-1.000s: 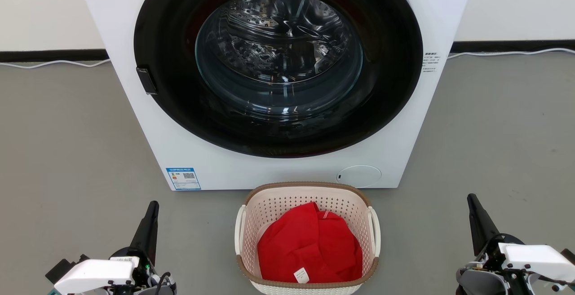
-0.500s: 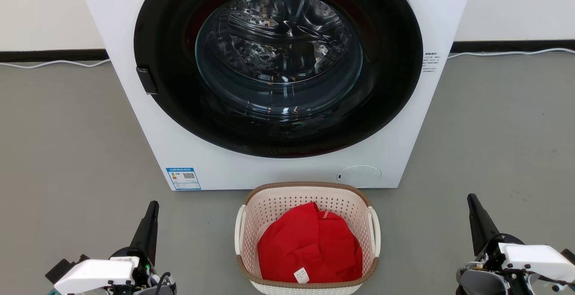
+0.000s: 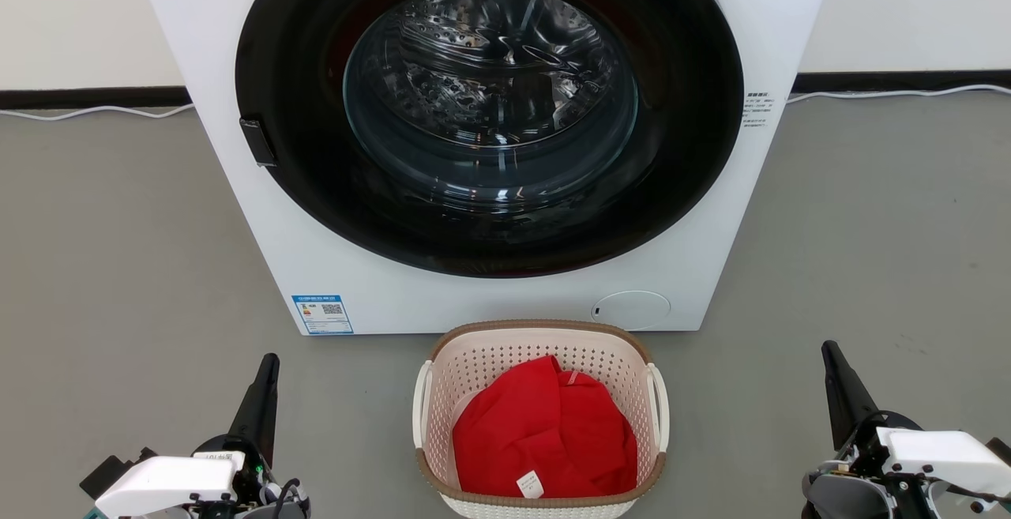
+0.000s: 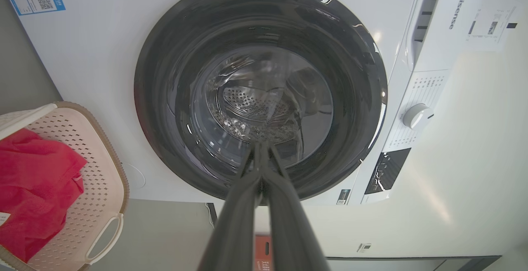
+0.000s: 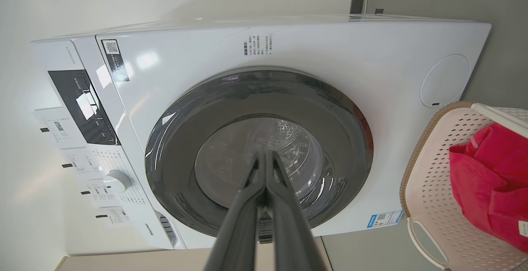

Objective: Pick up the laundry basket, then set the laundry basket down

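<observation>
The white front-loading washing machine (image 4: 103, 56) bears the brand "Hisense" on its upper panel. Its blue QR-code sticker (image 3: 322, 314) has print too small to read.

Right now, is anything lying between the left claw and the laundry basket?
No. In the head view, the stretch from the left claw to the laundry basket is bare grey floor.

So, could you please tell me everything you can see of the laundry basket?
The laundry basket is a rounded-rectangular tub of cream perforated plastic with a brown woven-look rim and a white loop handle on each side. It stands upright on the grey floor just in front of the white washer; whether they touch is unclear. A crumpled red garment with a white tag lies inside. The left gripper and right gripper are shut and apart from it.
</observation>
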Robot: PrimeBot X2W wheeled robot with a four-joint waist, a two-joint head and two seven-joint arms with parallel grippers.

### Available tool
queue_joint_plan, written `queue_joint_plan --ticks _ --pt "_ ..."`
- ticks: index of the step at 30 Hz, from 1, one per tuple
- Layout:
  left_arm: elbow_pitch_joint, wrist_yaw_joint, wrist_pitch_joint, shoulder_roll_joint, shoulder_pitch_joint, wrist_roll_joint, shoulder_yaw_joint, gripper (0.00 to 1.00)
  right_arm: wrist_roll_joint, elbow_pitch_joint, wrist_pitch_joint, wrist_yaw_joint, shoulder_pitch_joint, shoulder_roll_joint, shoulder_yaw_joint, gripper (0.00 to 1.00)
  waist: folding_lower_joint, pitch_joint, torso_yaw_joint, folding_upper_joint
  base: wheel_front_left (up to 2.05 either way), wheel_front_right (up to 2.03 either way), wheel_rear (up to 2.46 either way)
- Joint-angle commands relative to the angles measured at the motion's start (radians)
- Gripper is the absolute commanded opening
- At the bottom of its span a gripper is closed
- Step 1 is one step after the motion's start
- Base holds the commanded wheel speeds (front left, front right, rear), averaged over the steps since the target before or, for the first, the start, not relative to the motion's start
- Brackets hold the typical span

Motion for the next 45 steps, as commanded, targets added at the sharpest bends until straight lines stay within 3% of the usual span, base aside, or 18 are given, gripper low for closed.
queue_joint_plan --ticks 1,45 --pt "-0.022 -0.007 0.007 0.012 -0.056 -0.005 0.031 0.0 0.006 -0.029 0.01 0.007 -0.042 -0.003 0.018 0.0 0.0 0.0 0.0 0.0 0.0 0.0 0.0" --pt "-0.022 -0.007 0.007 0.012 -0.056 -0.005 0.031 0.0 0.005 -0.029 0.011 0.007 -0.042 -0.002 0.017 0.0 0.0 0.0 0.0 0.0 0.0 0.0 0.0"
